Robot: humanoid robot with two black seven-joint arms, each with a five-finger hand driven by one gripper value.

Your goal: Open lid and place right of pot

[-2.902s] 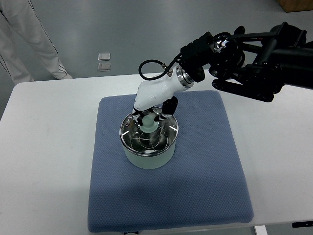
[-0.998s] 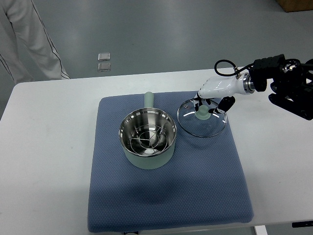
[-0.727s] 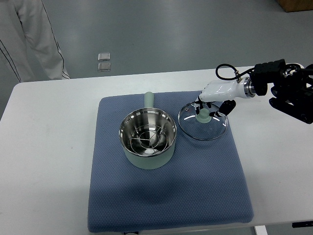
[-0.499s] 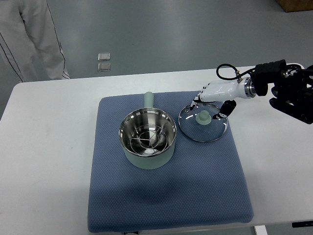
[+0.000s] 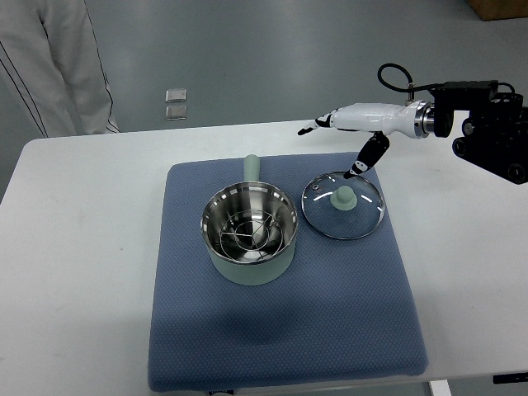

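A pale green pot [image 5: 249,237] with a steel inside and a wire rack stands uncovered on the blue mat [image 5: 280,330], its handle [image 5: 251,167] pointing away from me. The glass lid [image 5: 343,205] with its green knob lies flat on the mat just right of the pot. My right hand [image 5: 337,147] hovers above and behind the lid, fingers spread and holding nothing; the thumb hangs over the lid's far rim. The left arm does not show.
The mat lies on a white table [image 5: 74,247]. A person in white trousers [image 5: 51,58] stands on the floor beyond the table's far left corner. Two small square plates [image 5: 175,104] lie on the floor behind the table.
The right hand lifted the lid off the pot, carried it right and set it on the mat. It has since let go of the knob and moved away with fingers spread.
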